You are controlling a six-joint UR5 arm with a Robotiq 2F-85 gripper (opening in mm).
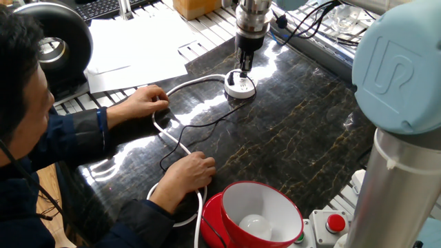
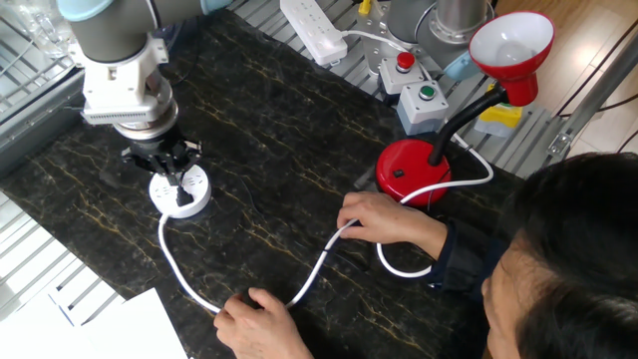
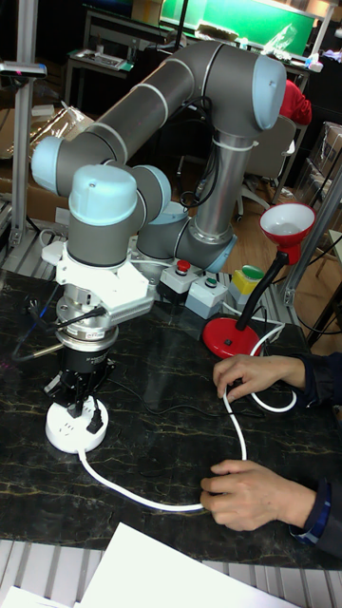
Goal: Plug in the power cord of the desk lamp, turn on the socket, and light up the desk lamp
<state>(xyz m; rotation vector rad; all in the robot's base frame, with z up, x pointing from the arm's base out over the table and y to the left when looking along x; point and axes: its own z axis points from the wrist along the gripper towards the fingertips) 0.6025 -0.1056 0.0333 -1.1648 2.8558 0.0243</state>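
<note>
The round white socket point(image 1: 239, 86) lies at the far side of the dark table, and a small black plug sits on its top. From there the thin black power cord point(image 1: 207, 124) trails toward the person. My gripper point(image 1: 244, 69) points straight down with its fingertips close together just over the socket point(image 2: 183, 192), right by the plug. Seen from the other side, the gripper point(image 2: 170, 174) hides part of the socket. The red desk lamp point(image 2: 414, 172) stands at the right with its shade point(image 2: 510, 45) unlit. In the tall view, the gripper point(image 3: 82, 403) hovers over the socket point(image 3: 74, 429).
A person holds the socket's thick white cable point(image 1: 186, 86) with both hands point(image 1: 147, 100) point(image 1: 189, 172). A long white power strip point(image 2: 314, 28) and two button boxes point(image 2: 422, 101) sit at the table's back. Paper sheets point(image 1: 138, 45) lie to the left.
</note>
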